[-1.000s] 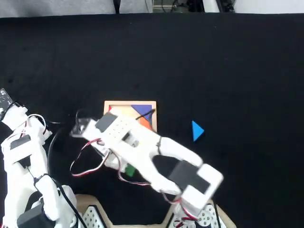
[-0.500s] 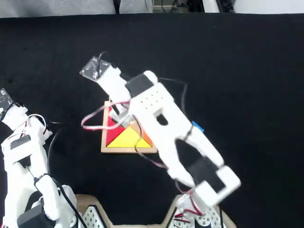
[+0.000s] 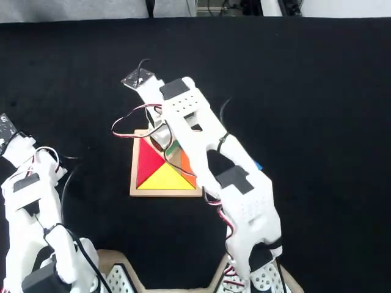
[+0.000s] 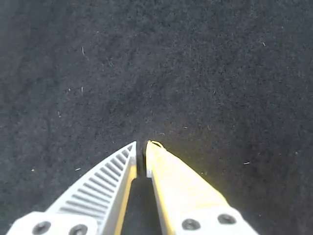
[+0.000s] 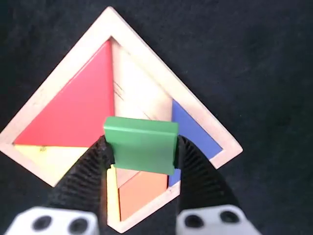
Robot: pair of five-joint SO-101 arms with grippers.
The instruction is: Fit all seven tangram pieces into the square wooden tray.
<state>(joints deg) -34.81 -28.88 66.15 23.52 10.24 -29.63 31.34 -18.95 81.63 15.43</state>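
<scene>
The square wooden tray (image 3: 135, 193) lies on the black cloth and holds a red triangle (image 3: 147, 162), a yellow triangle (image 3: 165, 179) and an orange piece (image 3: 187, 166). My right gripper (image 5: 141, 147) hangs over the tray, shut on a green square piece (image 5: 141, 143). Below it in the right wrist view are the red triangle (image 5: 73, 105), yellow triangle (image 5: 54, 157), orange piece (image 5: 142, 193), a blue piece (image 5: 191, 128) and bare wood (image 5: 134, 85). My left gripper (image 4: 142, 147) is shut with nothing in it, over bare cloth at the table's left.
A sliver of a blue triangle (image 3: 258, 165) shows on the cloth right of the tray, mostly hidden behind the right arm (image 3: 208, 152). The left arm (image 3: 27, 201) stands at the left edge. Black cloth stretches open at the far side and right.
The right arm has swung from the tray's near side forward over the tray, carrying the green piece. The left arm has kept still.
</scene>
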